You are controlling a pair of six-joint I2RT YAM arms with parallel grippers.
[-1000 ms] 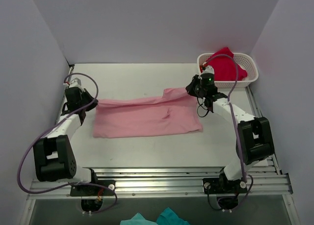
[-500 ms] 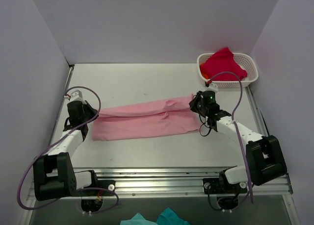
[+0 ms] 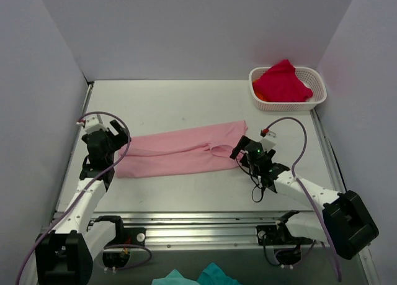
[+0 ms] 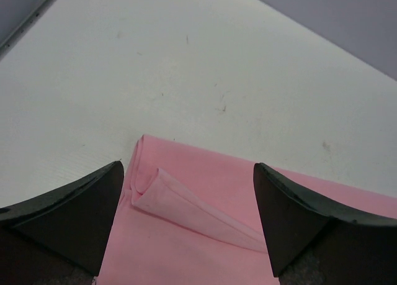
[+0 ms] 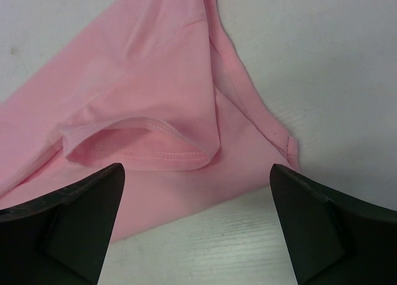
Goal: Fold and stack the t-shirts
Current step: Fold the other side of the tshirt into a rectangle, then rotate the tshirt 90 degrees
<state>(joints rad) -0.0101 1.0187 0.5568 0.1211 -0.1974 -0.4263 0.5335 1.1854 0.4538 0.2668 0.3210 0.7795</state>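
Note:
The light pink t-shirt lies folded lengthwise into a long narrow strip across the middle of the table. My left gripper hovers open over its left end, where a small fold of cloth shows between the fingers. At the shirt's right end my right gripper is open too, with a hemmed sleeve lying just ahead of its fingers. Neither gripper holds anything. The crimson red t-shirt sits bunched in the white basket.
The basket stands at the far right corner of the table. Grey walls close in the left, back and right sides. A metal rail runs along the near edge, and teal cloth lies below it.
Both grippers drew the pink shirt's far edge toward the near side, folding it into a narrower strip. Both then opened and let go of it.

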